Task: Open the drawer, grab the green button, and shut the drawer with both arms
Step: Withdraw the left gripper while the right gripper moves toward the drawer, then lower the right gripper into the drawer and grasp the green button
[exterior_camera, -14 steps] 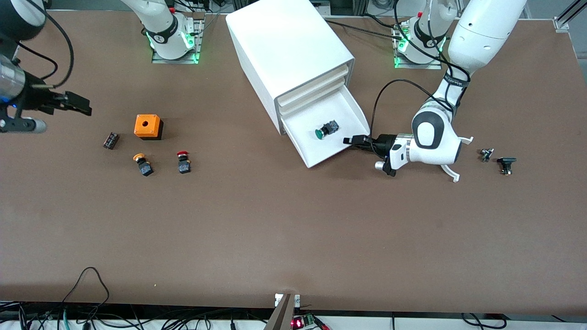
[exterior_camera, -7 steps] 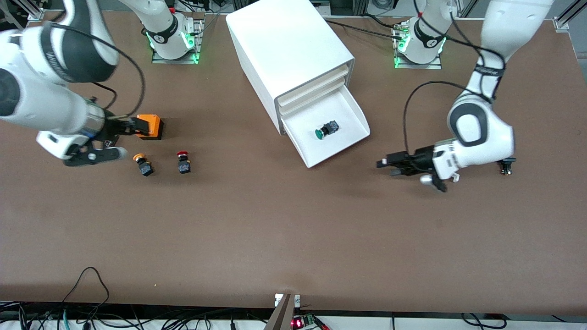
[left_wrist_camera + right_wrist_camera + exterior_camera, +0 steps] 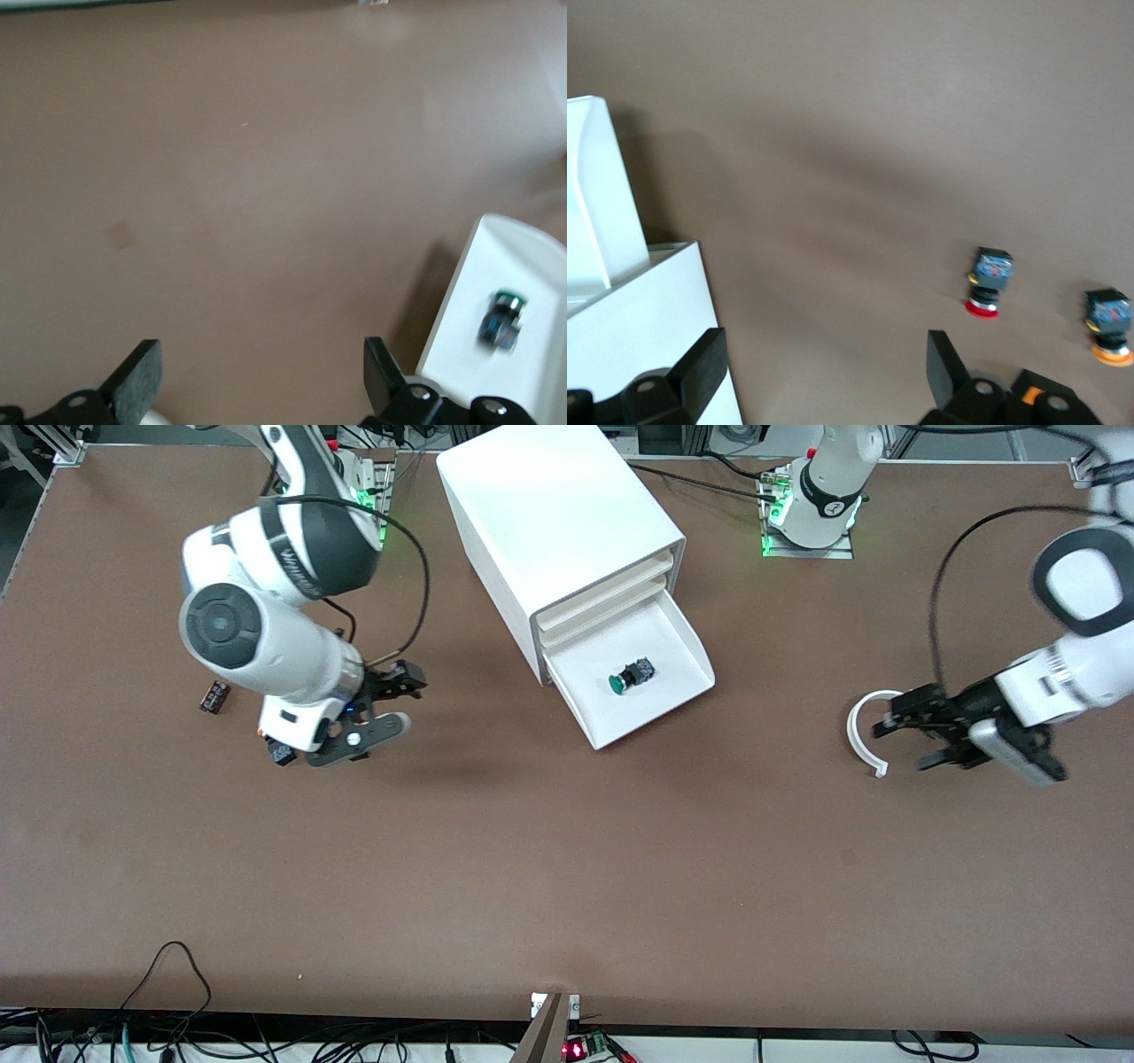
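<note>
The white cabinet stands at mid table with its lowest drawer pulled open. The green-capped button lies on its side in the drawer. My left gripper is open and empty, high over the table toward the left arm's end, apart from the drawer. Its wrist view shows the open gripper, a corner of the drawer and the button. My right gripper is open and empty over the table between the loose buttons and the cabinet; its wrist view shows the cabinet.
A white C-shaped ring lies by the left gripper. A red-capped button, an orange-capped button and an orange box sit under the right arm. A small black block lies toward the right arm's end.
The left gripper has drawn away from the drawer's edge toward the left arm's end of the table. The right arm has swung in over the loose buttons toward the cabinet.
</note>
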`<state>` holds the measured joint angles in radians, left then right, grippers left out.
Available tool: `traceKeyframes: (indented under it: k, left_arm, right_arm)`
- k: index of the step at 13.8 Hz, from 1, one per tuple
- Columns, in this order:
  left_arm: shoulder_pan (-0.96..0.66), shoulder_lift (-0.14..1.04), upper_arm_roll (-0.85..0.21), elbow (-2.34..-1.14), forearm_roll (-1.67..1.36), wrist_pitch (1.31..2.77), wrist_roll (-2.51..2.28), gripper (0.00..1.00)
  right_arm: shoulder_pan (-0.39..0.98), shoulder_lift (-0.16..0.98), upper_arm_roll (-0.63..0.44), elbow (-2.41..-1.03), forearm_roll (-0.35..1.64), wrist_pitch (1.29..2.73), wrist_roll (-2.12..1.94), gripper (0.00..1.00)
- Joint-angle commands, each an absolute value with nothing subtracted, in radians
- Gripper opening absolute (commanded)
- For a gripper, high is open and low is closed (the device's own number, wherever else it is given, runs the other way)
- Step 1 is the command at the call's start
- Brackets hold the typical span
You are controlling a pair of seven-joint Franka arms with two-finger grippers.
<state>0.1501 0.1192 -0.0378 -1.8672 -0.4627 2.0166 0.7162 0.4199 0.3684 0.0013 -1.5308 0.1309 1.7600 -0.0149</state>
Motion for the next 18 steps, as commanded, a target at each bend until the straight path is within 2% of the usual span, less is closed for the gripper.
traceKeyframes:
  k: [1, 4, 6, 10, 13, 18]
  left_arm:
    - [0.15, 0.08, -0.035, -1.744, -0.222, 1.867, 0.603, 1.0]
    - [0.137, -0.007, -0.076, -1.727, -0.024, 1.76, 0.39, 1.0]
    - [0.138, -0.031, -0.118, -1.739, 0.043, 1.741, 0.287, 1.0]
    - [0.137, -0.023, -0.12, -1.74, 0.046, 1.746, 0.242, 1.0]
    - [0.137, -0.02, -0.118, -1.741, 0.048, 1.746, 0.219, 1.0]
    - [0.137, -0.018, -0.12, -1.736, 0.048, 1.746, 0.218, 1.0]
  right_arm:
    - [0.429, 0.388, -0.002, -1.491, 0.159, 1.773, -0.038, 1.0]
    - [0.492, 0.408, 0.041, -1.455, 0.16, 1.811, -0.069, 1.0]
    - [0.558, 0.504, 0.066, -1.338, 0.156, 1.838, -0.145, 1.0]
    - [0.679, 0.731, 0.067, -1.07, 0.155, 1.911, -0.195, 1.0]
    - [0.724, 0.801, 0.087, -1.051, 0.156, 2.08, -0.319, 1.0]
    - [0.782, 0.836, 0.103, -1.054, 0.149, 2.082, -0.545, 1.0]
